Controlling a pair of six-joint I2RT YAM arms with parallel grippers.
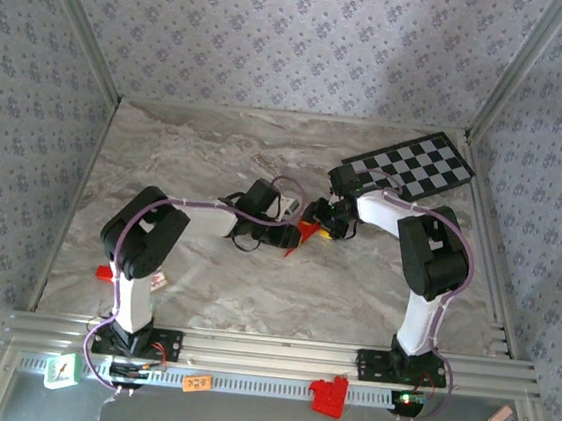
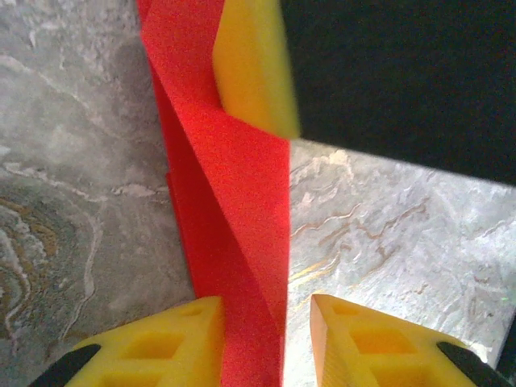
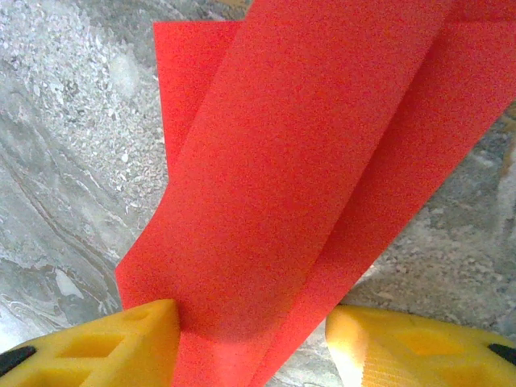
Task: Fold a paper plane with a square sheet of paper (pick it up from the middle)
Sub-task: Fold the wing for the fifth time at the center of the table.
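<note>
Red and partly folded, the square sheet of paper [image 2: 234,210] rises between the fingers of the left gripper [image 2: 266,305], touching one pad while bare table [image 2: 72,201] shows beside the other, so the jaws stand apart. The right gripper [image 3: 251,313] brackets a wider fold; whether it pinches cannot be told. Probably one arm steadies the sheet while the other creases.

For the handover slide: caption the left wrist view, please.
Folded red paper sits between the yellow fingers of the left hand, above the marble table.
</note>
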